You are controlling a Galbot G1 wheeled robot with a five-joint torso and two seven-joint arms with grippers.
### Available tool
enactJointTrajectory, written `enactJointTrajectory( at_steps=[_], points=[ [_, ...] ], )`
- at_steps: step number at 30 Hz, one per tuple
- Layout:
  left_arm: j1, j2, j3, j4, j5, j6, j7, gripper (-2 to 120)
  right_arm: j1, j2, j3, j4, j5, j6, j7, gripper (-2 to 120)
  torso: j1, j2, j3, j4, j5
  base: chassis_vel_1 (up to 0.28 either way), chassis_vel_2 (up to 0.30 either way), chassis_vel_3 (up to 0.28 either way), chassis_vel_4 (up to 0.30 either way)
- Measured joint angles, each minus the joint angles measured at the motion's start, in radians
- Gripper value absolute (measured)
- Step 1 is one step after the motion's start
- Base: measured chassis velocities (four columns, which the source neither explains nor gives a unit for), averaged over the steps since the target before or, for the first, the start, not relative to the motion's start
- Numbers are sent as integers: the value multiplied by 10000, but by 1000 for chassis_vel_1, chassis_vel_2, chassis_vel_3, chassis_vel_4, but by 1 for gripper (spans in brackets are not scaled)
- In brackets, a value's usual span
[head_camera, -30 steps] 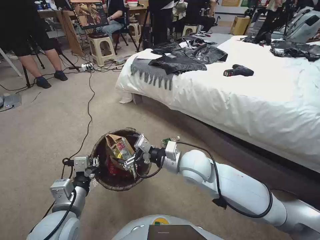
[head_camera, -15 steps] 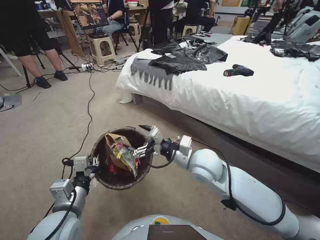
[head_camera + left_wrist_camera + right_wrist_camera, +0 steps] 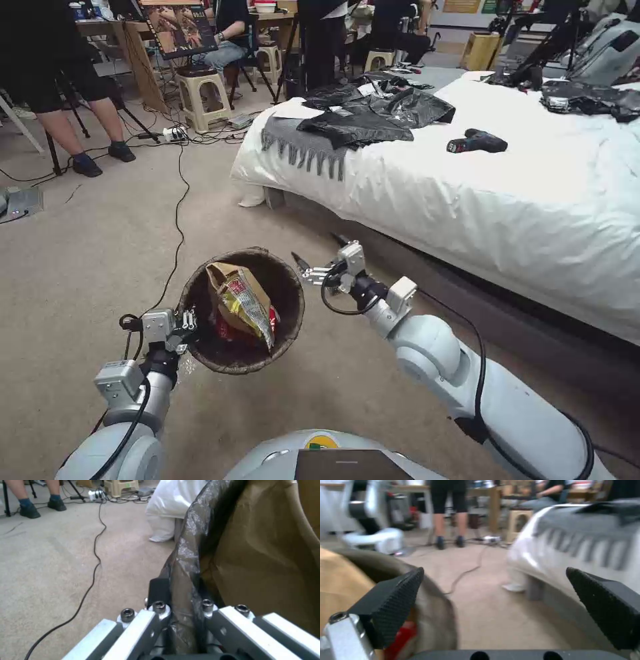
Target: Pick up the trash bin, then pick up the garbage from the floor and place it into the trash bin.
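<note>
The trash bin (image 3: 283,293), lined with a crinkled dark brown bag, hangs just above the carpet with my left gripper (image 3: 183,328) shut on its near-left rim. In the left wrist view the fingers (image 3: 160,610) pinch the bag-covered rim (image 3: 186,575). Garbage lies inside: a tan paper bag (image 3: 220,275) with a yellow snack wrapper (image 3: 247,307) on it and a red packet (image 3: 223,330) beneath. My right gripper (image 3: 319,250) is open and holds nothing, just outside the bin's far-right rim, toward the bed. The right wrist view shows its spread fingertips (image 3: 398,597) beside the bin (image 3: 433,610).
A bed (image 3: 507,200) with a white sheet runs along the right, carrying a grey scarf (image 3: 293,143), black clothing (image 3: 373,113) and a black-and-red tool (image 3: 477,141). A black cable (image 3: 177,220) crosses the carpet ahead. Stools (image 3: 200,93), tripods and people stand at the back.
My right gripper has come out of the bin and moved right toward the bed, open, leaving the wrapper inside. The left gripper has kept its hold on the rim.
</note>
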Motion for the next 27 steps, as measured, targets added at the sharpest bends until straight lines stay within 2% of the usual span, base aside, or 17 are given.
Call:
enactJointTrajectory(
  at_steps=[6,14,22,27],
  points=[
    [23,-41,-68,-1,-57,-30,-6,0,-1420,353,1138,-67,-1034,371,-74,100,0,0,0,0,-1,0,0,0,0],
    [24,-96,-147,7,-44,-81,-9,0,-3760,1373,2769,42,-2411,990,-153,100,0,0,0,-1,0,0,0,0,0],
    [23,-97,-149,6,-25,-82,15,0,-4648,1934,3407,153,-2675,1346,-361,100,0,0,0,0,-2,0,0,0,0],
    [30,-106,-152,5,-14,-85,36,0,-4757,2097,3470,195,-2700,1343,-409,100,0,0,0,0,-2,0,0,0,0]
  ],
)
